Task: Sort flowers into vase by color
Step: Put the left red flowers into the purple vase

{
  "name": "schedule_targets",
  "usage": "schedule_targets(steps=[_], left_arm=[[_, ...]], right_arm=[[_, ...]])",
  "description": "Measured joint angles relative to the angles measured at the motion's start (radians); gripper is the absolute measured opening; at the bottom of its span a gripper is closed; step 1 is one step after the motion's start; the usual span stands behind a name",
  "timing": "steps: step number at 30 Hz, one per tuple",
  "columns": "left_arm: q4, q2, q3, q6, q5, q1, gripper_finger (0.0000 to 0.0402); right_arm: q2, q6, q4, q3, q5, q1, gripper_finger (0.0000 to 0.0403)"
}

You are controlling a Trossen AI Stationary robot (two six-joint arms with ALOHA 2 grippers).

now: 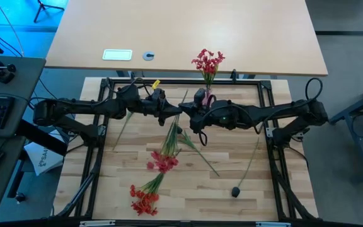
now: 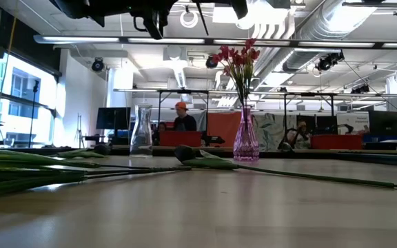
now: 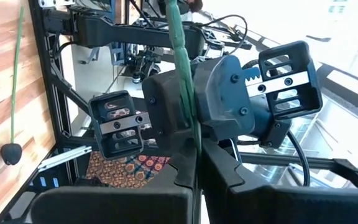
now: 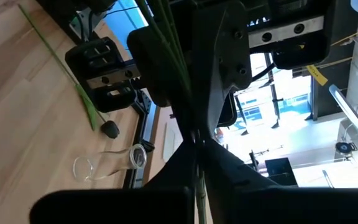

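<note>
Table point(image 1: 244, 189) of pale wood, framed by black rails. Arms: both reach to the centre far side, meeting above the boards. Left gripper point(image 1: 172, 116) clamped on a green stem point(image 3: 182, 56); right gripper point(image 1: 194, 123) clamped on the same bundle of stems point(image 4: 173, 50). Flowers: red sprays point(image 1: 153, 183) lying near left of centre; one dark bud point(image 1: 236, 192) near right. Purple vase point(image 2: 246, 141) at far centre, holding red blossoms point(image 2: 236, 58). Clear vase point(image 2: 141, 131) to its left.
</note>
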Motion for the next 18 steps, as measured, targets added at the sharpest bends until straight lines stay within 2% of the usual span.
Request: schedule_targets(steps=[10,18], left_arm=[[0.005,0.0,0.0,0.041,-0.028,-0.001,0.0006],[0.019,0.0,0.0,0.119,0.018,-0.002,0.0071]], right_arm=[[0.001,0.006,0.016,0.0,0.01,0.0,0.0005],[0.002,0.007,0.017,-0.001,0.012,0.002,0.0002]])
